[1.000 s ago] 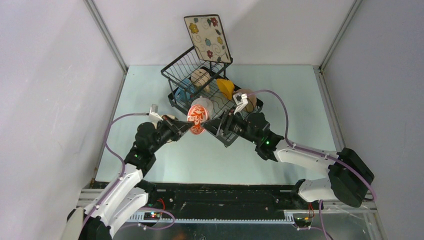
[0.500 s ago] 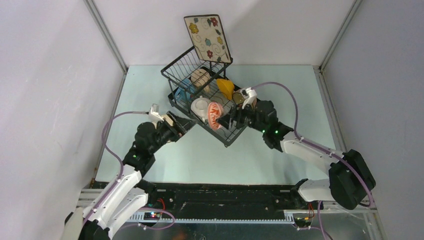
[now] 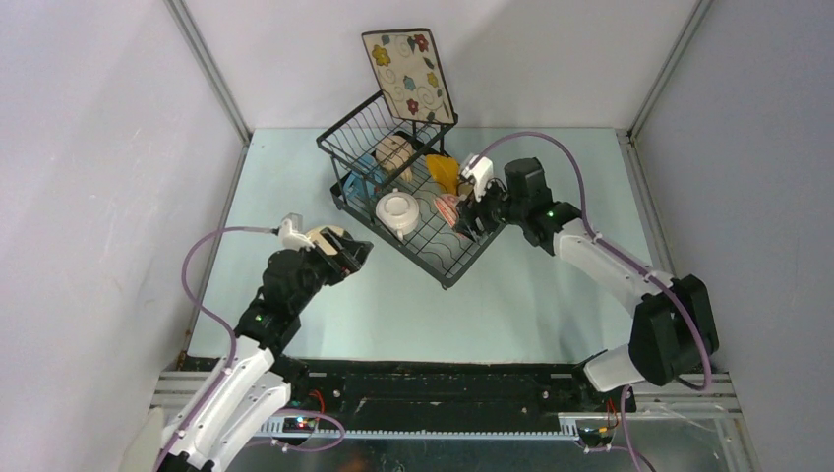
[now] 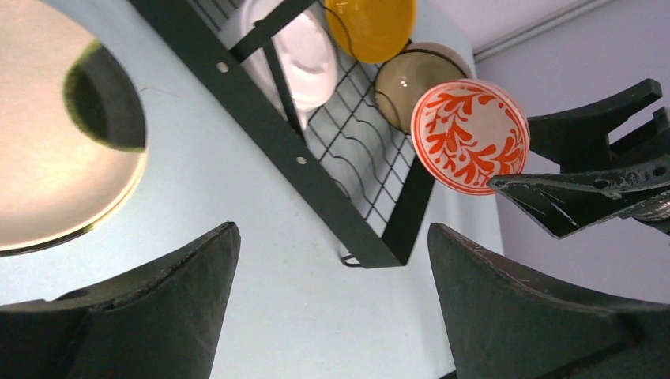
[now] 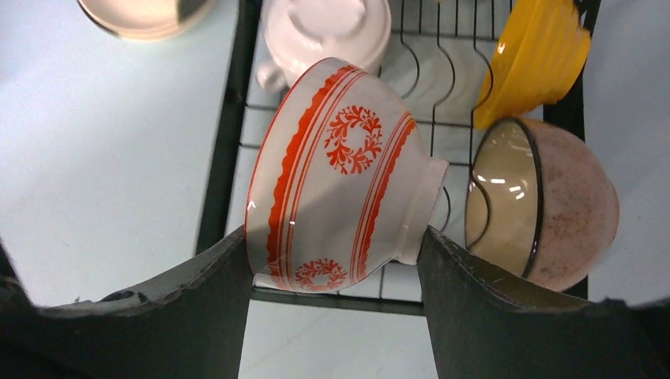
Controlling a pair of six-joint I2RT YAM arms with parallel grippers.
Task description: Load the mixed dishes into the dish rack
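My right gripper (image 5: 332, 237) is shut on the red-patterned bowl (image 5: 340, 178), rim and foot between its fingers, tilted on its side over the slotted tray of the black dish rack (image 3: 445, 278). A tan bowl (image 5: 545, 201) and an orange-yellow bowl (image 5: 537, 59) stand on edge just beside it. The white two-handled bowl (image 3: 398, 211) lies in the tray. My left gripper (image 4: 332, 229) is open and holds nothing, off the rack's near-left side above the cream round plate (image 4: 63, 158) on the table. A blue mug (image 3: 362, 167) and a beige mug (image 3: 393, 152) sit in the basket.
The square floral plate (image 3: 408, 74) leans upright at the rack's far end against the back wall. Grey walls close in the light blue table (image 3: 551, 285) on three sides. The right arm reaches over the rack's right edge.
The left gripper let go of the red-patterned bowl, opened wide and drew back toward the near left. The right gripper carried the bowl away to the right, over the rack's tray.
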